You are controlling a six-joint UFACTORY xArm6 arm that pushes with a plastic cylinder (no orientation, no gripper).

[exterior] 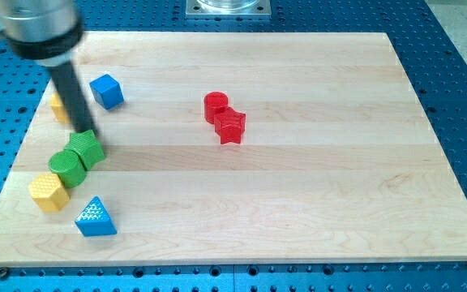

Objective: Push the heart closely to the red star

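The red star [232,126] lies a little left of the board's middle, touching a red rounded block [215,105] at its upper left. A yellow block [58,105], probably the heart, sits near the board's left edge, mostly hidden behind my rod. My tip [83,130] is down just to the right of and below this yellow block, at the top edge of a green star-like block [87,148]. The yellow block is far to the left of the red star.
A blue cube [107,91] lies right of the rod. A green round block [68,168] touches the green star-like block at its lower left. A yellow hexagon [48,192] and a blue triangle [96,217] lie near the wooden board's [298,211] lower left.
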